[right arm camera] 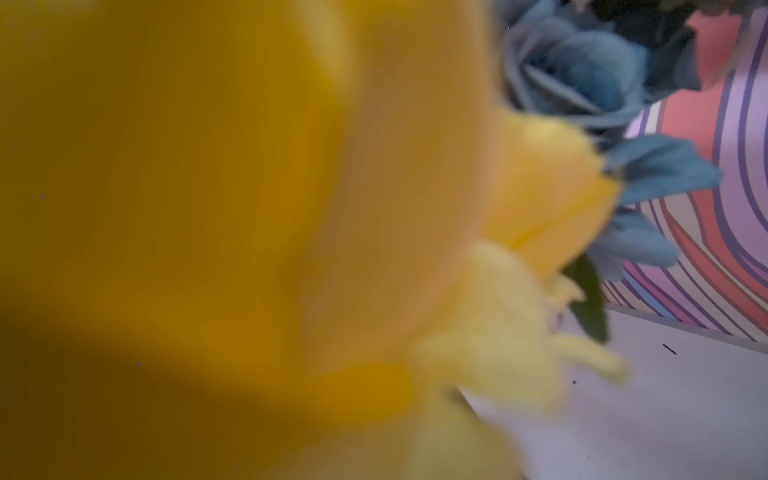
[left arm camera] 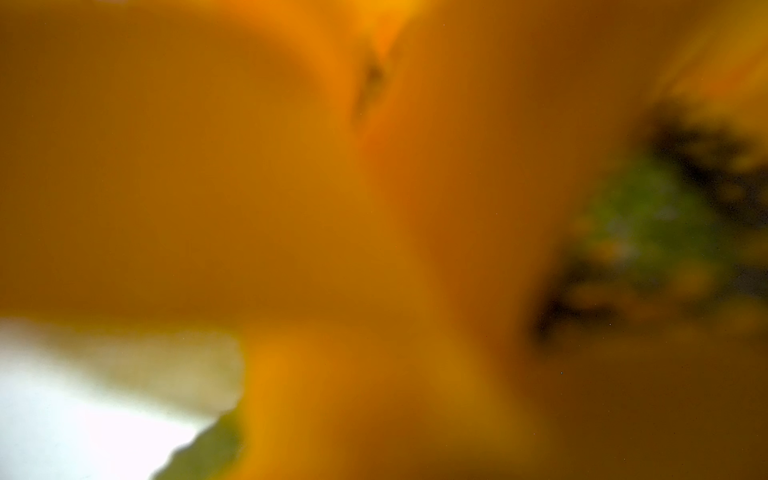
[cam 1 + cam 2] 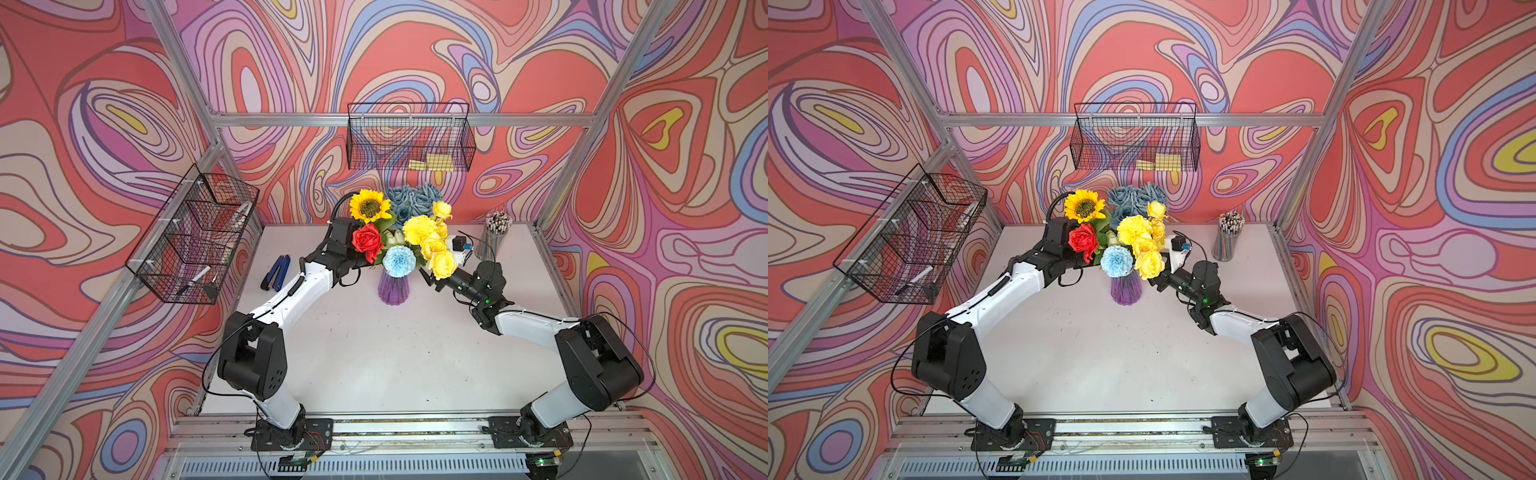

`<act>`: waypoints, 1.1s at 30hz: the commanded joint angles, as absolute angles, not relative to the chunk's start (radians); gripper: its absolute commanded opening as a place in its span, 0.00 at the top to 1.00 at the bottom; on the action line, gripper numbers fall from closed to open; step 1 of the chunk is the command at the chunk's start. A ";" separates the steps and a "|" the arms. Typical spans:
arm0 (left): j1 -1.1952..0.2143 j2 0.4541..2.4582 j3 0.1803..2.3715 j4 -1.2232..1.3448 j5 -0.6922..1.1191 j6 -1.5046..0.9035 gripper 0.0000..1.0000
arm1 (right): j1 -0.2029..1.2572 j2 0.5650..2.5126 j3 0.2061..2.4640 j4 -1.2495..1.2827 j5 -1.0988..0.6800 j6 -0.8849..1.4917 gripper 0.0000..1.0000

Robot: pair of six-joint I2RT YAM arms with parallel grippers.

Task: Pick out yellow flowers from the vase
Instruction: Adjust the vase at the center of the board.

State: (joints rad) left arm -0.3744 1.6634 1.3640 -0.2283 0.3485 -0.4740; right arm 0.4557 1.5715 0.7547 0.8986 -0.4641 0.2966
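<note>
Yellow flowers (image 3: 417,229) sit in the vase (image 3: 393,289) mid table (image 3: 374,365), w/ L gripper buried behind the sunflower (image 3: 370,205) and R gripper under the yellow roses (image 3: 441,264), prob. to reach stems low down; petals hide L, so can't tell if open or closed; R is about half open.

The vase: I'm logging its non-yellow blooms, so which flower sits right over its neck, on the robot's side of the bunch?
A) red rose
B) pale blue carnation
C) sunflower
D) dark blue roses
B: in both top views the pale blue carnation hangs directly above the neck of the vase.
</note>
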 commanded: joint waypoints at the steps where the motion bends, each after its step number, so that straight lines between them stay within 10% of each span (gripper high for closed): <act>1: -0.377 1.685 1.387 -0.293 0.306 -0.440 0.43 | 0.519 1.537 0.726 0.897 -0.397 0.228 0.48; 7: -0.373 1.654 1.359 -0.292 0.256 -0.439 0.21 | 0.612 1.437 0.610 0.894 -0.234 0.181 0.49; 33: -0.372 1.564 1.224 -0.213 0.235 -0.485 0.26 | 0.812 1.282 0.695 0.794 0.172 -0.074 0.57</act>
